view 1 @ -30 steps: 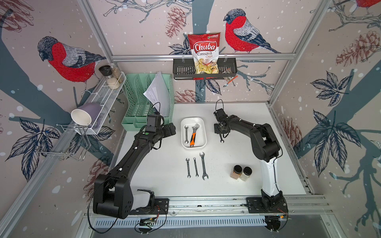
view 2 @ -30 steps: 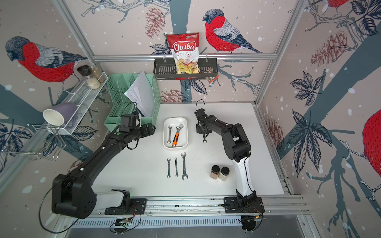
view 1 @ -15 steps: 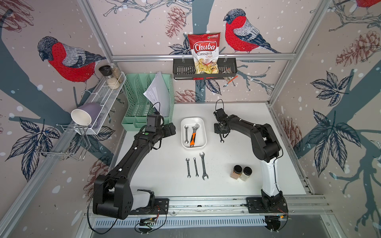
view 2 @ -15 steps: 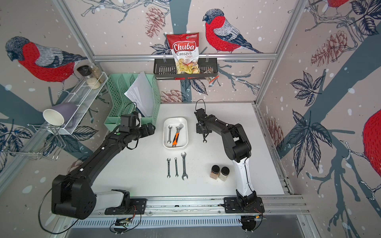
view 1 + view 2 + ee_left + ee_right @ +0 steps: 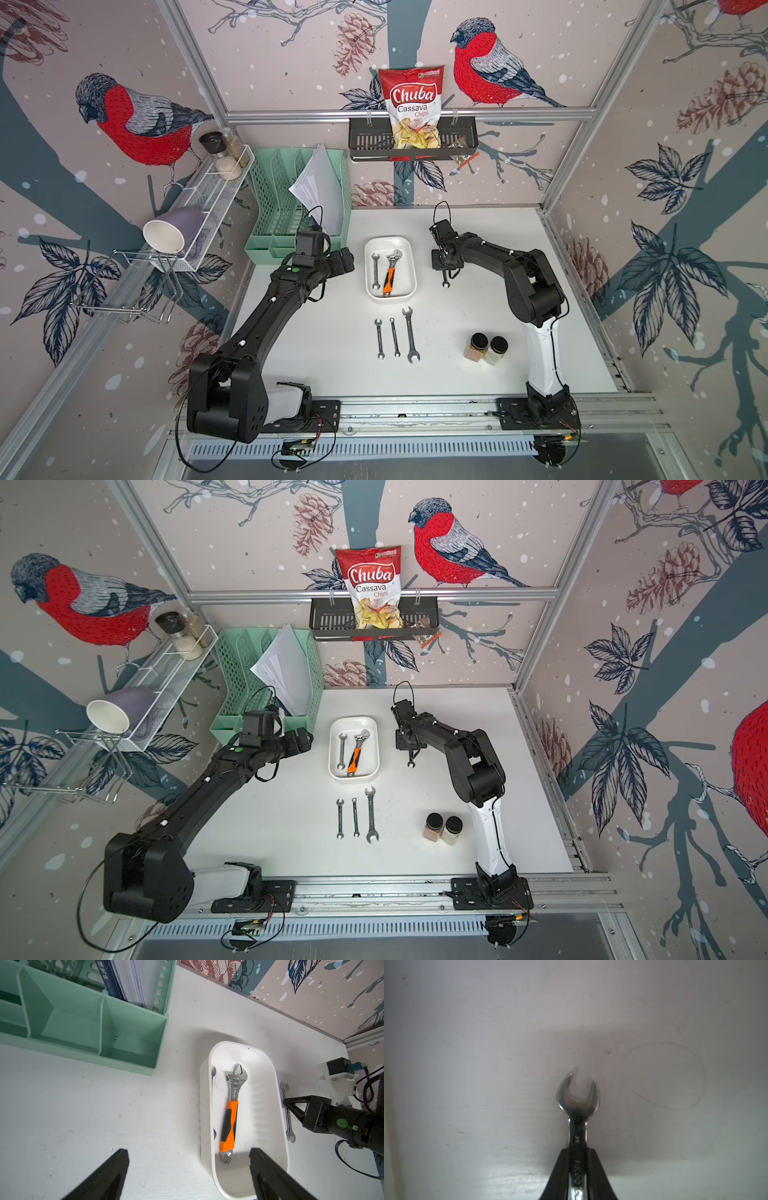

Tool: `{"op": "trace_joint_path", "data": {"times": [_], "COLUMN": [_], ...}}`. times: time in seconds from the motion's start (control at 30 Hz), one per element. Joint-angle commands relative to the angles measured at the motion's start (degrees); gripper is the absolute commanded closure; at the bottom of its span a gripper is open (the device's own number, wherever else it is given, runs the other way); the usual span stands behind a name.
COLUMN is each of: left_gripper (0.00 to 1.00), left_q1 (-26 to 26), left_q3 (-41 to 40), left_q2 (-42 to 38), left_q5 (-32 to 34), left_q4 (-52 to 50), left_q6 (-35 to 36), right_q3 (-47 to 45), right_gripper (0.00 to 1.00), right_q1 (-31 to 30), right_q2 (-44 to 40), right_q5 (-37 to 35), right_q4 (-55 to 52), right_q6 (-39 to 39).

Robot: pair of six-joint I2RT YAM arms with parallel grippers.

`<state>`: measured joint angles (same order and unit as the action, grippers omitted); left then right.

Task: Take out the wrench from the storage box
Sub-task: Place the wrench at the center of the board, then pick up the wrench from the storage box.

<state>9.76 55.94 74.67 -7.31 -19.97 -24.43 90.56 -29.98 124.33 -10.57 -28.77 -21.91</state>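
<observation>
1. The right gripper point(image 5: 577, 1167) is clenched on the shank of a wrench point(image 5: 577, 1097). The wrench's open head sticks out past the black fingers point(image 5: 559, 1169).
2. In both top views this wrench point(image 5: 446, 284) point(image 5: 410, 764) is outside the box point(image 5: 390, 240) point(image 5: 353, 720). It sits just beside the long wall on the right arm's side and runs parallel to that wall.
3. The wrench is low over the desk point(image 5: 332, 353); I cannot tell whether it touches.
4. Inside the box point(image 5: 234, 1044) an orange wrench point(image 5: 230, 1109) lies lengthwise. A spanner point(image 5: 375, 271) lies beside it along the opposite wall and is mostly hidden by that wall in the left wrist view.
5. The left gripper point(image 5: 189, 1153) is released, jaws wide and empty. One finger point(image 5: 268, 1167) is over the box's end and the other over bare desk.
6. In a top view the left gripper point(image 5: 343, 264) hangs near the box, on the side away from the right gripper point(image 5: 444, 272).
7. Three spanners point(image 5: 395, 336) lie in a row on the desk, nearer the robot's bases than the box.
8. Two jars point(image 5: 486, 348) stand touching each other, to the right of that row.
</observation>
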Motion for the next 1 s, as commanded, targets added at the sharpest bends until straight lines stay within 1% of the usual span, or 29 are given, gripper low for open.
{"op": "trace_joint_path", "data": {"times": [0.0, 0.13, 0.33, 0.5, 0.7, 0.83, 0.9, 0.97], "left_gripper": [0.06, 0.06, 0.05, 0.06, 0.05, 0.05, 0.05, 0.05], "left_q1": [-0.10, -0.09, -0.09, -0.09, -0.10, -0.09, -0.09, -0.09], "left_q3": [0.02, -0.04, -0.09, -0.20, -0.31, -0.30, -0.40, -0.37], "left_q2": [-0.22, -0.23, -0.40, -1.08, -2.21, -2.76, -3.00, -3.16], "left_q5": [0.28, 0.28, 0.30, 0.13, 0.28, 0.19, 0.12, 0.02], "left_q4": [0.54, 0.54, 0.59, 0.64, 0.55, 0.54, 0.56, 0.55], "left_q6": [0.41, 0.42, 0.20, 0.09, 0.11, 0.12, 0.13, 0.16], "right_q3": [0.03, 0.55, 2.49, 4.59, 6.69, 9.01, 11.45, 14.35], "right_gripper": [0.81, 0.74, 0.67, 0.65, 0.64, 0.63, 0.58, 0.50], "right_q1": [0.05, -0.02, -0.35, -1.76, -6.94, -11.65, -14.01, -15.81], "right_q2": [0.08, -0.31, -1.83, -4.17, -7.12, -6.63, -4.77, -1.95], "right_q5": [-1.14, -1.06, -1.23, -2.16, -4.85, -5.37, -4.86, -4.47], "right_q4": [-1.01, -1.49, -2.81, -4.37, -4.01, -1.96, -1.36, -1.52], "right_q6": [-0.51, -0.45, -0.46, -1.10, -3.58, -4.94, -5.33, -5.42]}}
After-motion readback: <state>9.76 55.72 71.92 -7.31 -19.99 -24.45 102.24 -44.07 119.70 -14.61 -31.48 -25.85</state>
